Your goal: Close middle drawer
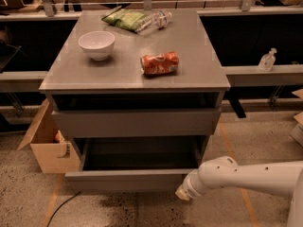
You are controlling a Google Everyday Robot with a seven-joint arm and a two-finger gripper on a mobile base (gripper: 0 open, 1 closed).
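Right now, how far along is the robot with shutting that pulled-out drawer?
Partly done: the middle drawer has been pushed some way in, its dark inside still showing. In hand: the gripper sits low by the right end of the drawer's front panel, seemingly placed to push. Left to do: slide the drawer fully into the cabinet.

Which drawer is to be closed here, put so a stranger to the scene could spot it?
Look at the grey cabinet with a white bowl and an orange can on top. Under its upper drawer, only slightly open, the middle drawer is partly out, its grey box interior showing. The gripper sits at the right end of its front panel.
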